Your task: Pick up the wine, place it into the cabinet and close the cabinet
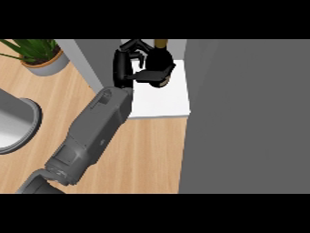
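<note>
Now the left hand point(122, 63) is curled around the wine point(158, 57), above the cabinet's white shelf point(162, 101).

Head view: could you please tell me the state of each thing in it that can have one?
cabinet: open.
left hand: fingers curled round the wine bottle.
wine bottle: held, inside the open cabinet.
right hand: not in view.
</note>
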